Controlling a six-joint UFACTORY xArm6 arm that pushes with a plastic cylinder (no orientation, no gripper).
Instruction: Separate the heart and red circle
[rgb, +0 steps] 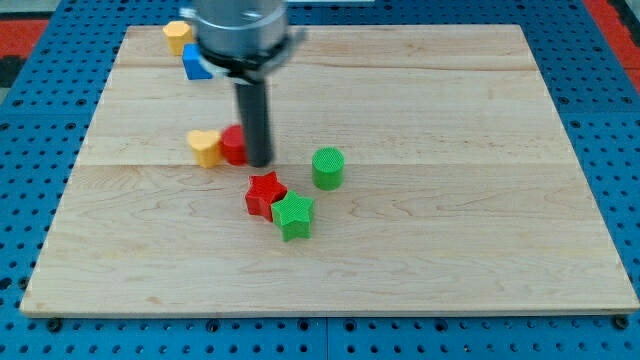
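Observation:
A yellow heart (205, 146) lies left of the board's middle, touching a red circle (233, 145) on its right side. My tip (259, 161) rests against the red circle's right edge, and the rod hides part of that block. The arm's grey body hangs over the view's top.
A red star (265, 193) and a green star (294, 215) touch each other below the tip. A green circle (327, 167) stands to the right. A yellow block (178, 36) and a blue block (195, 63) sit at the wooden board's (450, 200) top left.

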